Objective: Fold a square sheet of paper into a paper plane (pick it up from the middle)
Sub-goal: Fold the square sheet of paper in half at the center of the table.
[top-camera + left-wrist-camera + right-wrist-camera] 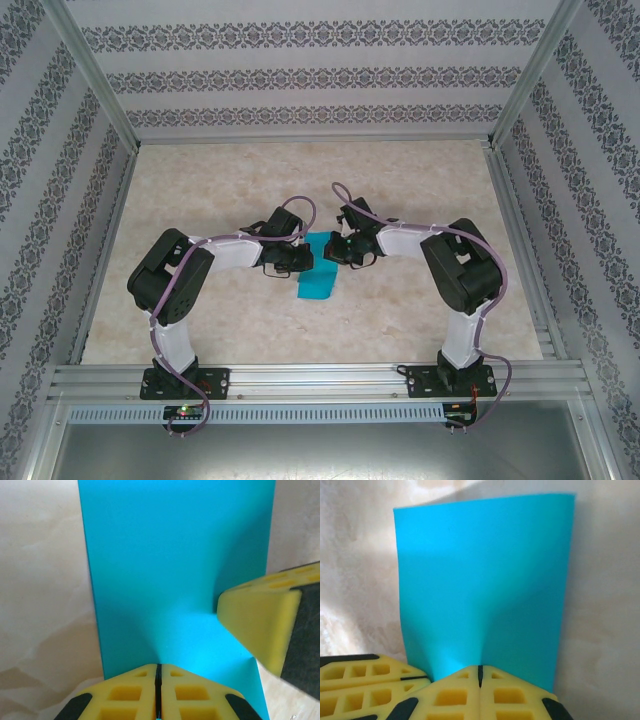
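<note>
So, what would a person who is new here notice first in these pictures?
The thin turquoise-blue sheet of paper stands out at once, in the middle of the pale marbled table. The left arm's jaws and the right arm's jaws, both of yellow foam, meet over it from either side. Both are shut, each pinching an edge of the sheet, which puckers at the pinch.

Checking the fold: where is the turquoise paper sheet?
Top view: the turquoise-blue paper sheet is over the middle of the table, pinched between the left claw and right claw.
</note>
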Available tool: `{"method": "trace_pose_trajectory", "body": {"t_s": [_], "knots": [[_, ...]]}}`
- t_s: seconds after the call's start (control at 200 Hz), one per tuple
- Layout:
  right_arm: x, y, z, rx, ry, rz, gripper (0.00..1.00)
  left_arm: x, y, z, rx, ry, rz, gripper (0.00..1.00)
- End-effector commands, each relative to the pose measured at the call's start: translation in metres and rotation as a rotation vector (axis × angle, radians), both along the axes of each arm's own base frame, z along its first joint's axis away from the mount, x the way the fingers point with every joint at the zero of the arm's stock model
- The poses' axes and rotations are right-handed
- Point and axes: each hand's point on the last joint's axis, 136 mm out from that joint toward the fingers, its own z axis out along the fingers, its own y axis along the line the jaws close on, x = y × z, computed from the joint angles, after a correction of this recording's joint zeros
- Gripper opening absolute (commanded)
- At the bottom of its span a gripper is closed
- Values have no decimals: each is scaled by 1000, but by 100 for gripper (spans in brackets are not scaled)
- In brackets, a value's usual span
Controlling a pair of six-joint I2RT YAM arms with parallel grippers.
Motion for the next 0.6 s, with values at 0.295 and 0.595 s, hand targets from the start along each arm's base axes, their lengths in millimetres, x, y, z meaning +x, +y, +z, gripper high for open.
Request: {"method": "trace_pose_trajectory", "body": {"t_s": [0.295, 0.595], "knots": [[16, -45, -9, -45, -73, -96, 2, -44, 47, -61, 258, 163, -13, 11], [25, -22, 32, 15, -160, -50, 2, -44, 47, -61, 260, 165, -21, 11]]}}
